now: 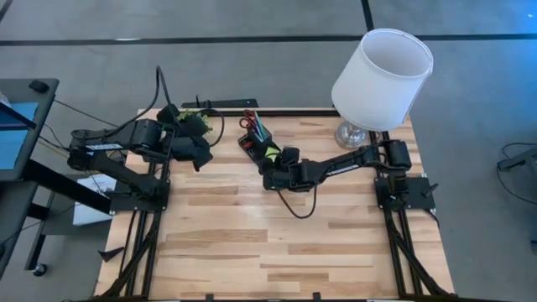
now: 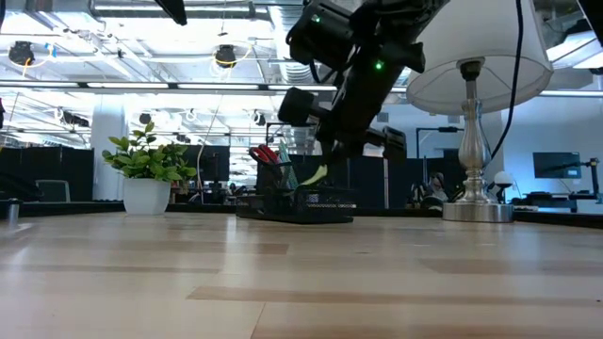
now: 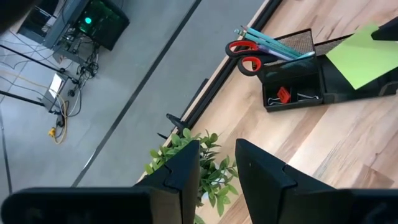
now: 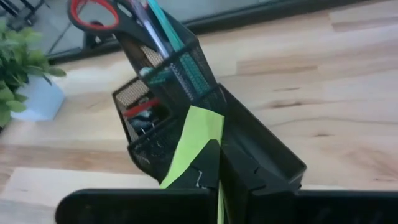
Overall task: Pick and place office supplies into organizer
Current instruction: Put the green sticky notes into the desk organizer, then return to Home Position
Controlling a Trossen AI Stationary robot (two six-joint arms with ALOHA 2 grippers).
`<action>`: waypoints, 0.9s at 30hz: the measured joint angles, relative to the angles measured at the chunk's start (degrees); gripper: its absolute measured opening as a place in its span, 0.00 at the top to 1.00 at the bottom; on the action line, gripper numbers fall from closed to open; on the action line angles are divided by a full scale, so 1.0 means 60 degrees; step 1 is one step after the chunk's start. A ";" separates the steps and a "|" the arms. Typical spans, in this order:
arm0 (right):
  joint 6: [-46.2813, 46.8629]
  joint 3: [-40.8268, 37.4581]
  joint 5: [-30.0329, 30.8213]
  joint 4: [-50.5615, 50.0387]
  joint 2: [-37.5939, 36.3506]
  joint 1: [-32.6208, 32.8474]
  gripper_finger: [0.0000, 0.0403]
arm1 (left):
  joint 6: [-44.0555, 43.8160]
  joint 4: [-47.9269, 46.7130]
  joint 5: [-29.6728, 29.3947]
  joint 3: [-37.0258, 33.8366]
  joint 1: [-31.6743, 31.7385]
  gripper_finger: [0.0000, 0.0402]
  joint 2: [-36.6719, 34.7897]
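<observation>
While the left gripper (image 3: 214, 177) hangs part-open and empty above the potted plant (image 1: 191, 121), the right gripper (image 4: 214, 171) pinches the lime-green sticky-note pad (image 4: 194, 144) just above the organizer (image 4: 264, 155) tray.

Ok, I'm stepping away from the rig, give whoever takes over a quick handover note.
Right gripper: shut on the lime-green sticky-note pad, held over the organizer.
Left gripper: open, empty, waiting above the potted plant.
Done: red-handled scissors and pens stand in the pen cup; small clips lie in the tray.
Left: release the pad into the organizer.
</observation>
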 joint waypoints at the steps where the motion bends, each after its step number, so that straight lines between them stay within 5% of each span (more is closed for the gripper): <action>1: 0.0000 0.0000 -0.0090 -0.0035 0.0000 -0.0035 0.99 | 0.0000 0.0003 0.0000 0.0000 0.0000 0.75 0.0000; 16: -0.0730 -0.0005 -0.0361 0.0238 -0.0040 -0.0118 0.82 | -0.0071 -0.0006 -0.0011 0.0000 0.0000 0.75 0.0000; 27: -0.4657 0.0444 0.0814 -0.0100 -0.1846 0.1136 0.82 | -0.0167 -0.0215 -0.0022 0.0000 -0.0583 0.75 -0.0933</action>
